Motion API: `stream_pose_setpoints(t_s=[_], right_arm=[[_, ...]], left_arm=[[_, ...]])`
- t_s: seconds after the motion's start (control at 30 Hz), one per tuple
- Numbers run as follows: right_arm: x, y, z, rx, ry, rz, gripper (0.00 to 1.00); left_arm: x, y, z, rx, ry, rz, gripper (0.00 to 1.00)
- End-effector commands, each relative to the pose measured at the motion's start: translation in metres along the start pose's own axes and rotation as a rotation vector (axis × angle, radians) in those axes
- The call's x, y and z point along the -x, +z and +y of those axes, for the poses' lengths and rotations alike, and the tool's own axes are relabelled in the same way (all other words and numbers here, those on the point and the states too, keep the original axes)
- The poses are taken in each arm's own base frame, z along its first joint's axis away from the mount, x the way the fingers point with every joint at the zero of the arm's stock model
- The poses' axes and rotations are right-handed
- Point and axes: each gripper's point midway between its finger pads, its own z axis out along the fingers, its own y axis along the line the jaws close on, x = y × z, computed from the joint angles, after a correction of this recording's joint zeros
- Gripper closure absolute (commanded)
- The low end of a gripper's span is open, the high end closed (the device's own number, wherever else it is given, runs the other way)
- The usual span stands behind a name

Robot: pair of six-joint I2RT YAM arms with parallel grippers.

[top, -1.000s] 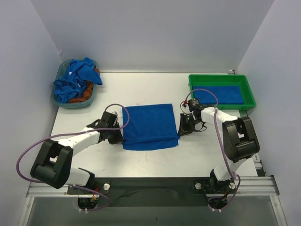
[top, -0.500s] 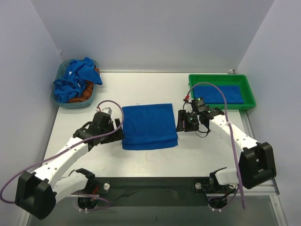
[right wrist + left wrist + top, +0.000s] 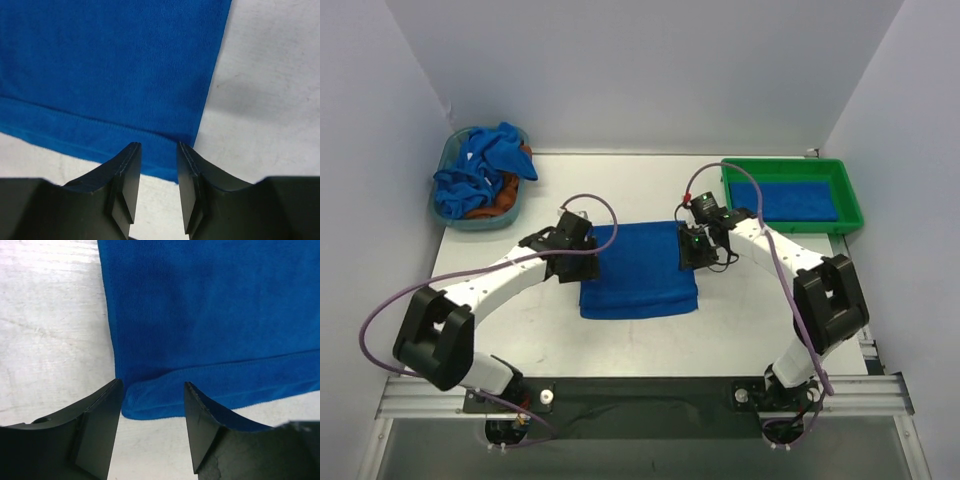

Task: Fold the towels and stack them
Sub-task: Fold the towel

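Left tool [image 3: 152,390] has its jaws apart over a left-side corner of the folded blue towel [image 3: 638,272], which lies flat mid-surface [image 3: 640,345]. The towel is soft, light, limp terry, likely best pinched at the corners through all layers. Right tool [image 3: 156,150] has its jaws narrowly apart over the right-side corner, clamping nothing.

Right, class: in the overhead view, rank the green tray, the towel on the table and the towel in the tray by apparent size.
1. The green tray and the table towel: too alike to rank, and the tray sits farther away.
2. The tray towel: clearly smallest.
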Motion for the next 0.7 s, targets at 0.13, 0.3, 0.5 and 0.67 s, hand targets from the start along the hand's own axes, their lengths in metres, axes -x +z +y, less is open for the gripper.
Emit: stream_pose_setpoints(t_s=[0.13,0.3,0.5,0.67], right_arm=[[-0.005,0.031,0.004,-0.071,-0.052,0.083,0.72],[-0.017,0.041,0.005,-0.090,-0.084,0.122,0.75],[-0.038,0.037,0.008,-0.079,-0.108,0.152,0.75],[-0.053,0.033,0.007,-0.073,-0.115,0.173,0.75]], left_arm=[[-0.001,0.035,-0.009,0.053,0.080,0.044,0.43],[-0.016,0.042,-0.005,0.064,0.092,0.082,0.44],[-0.030,0.033,-0.001,0.049,0.093,0.090,0.45],[-0.049,0.026,0.004,0.037,0.094,0.110,0.45]])
